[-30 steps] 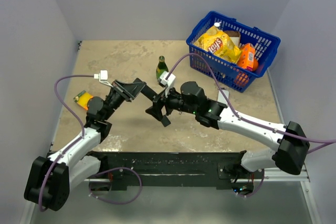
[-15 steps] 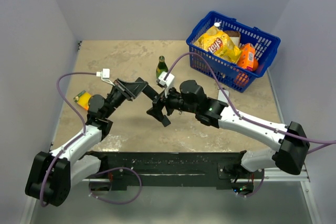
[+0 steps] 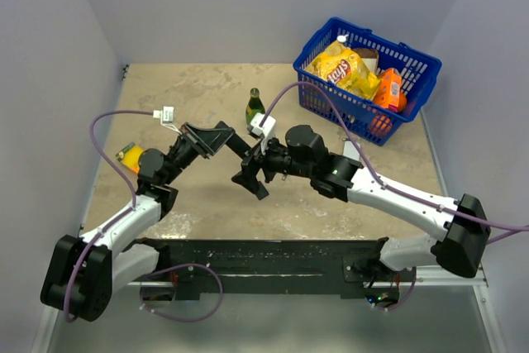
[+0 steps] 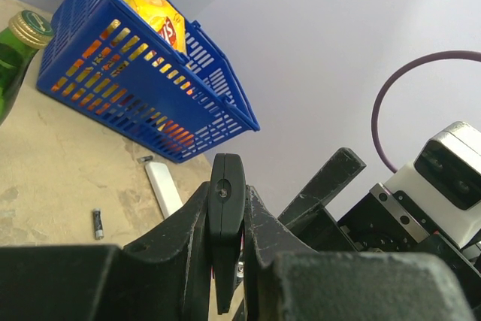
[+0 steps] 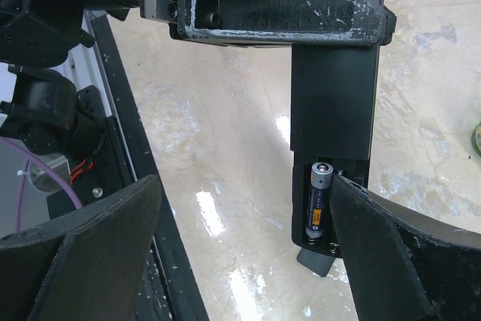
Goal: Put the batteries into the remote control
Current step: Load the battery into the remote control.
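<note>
Spread right gripper (image 5: 240,249) wider, leaving a battery (image 5: 319,204) seated in the remote control (image 5: 333,110); kept left gripper (image 4: 225,261) pinching it.

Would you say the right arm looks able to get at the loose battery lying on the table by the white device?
Probably yes: the right pincer is open and empty, and the loose battery lies alone on the table, apart from the white device and the blue basket.
</note>
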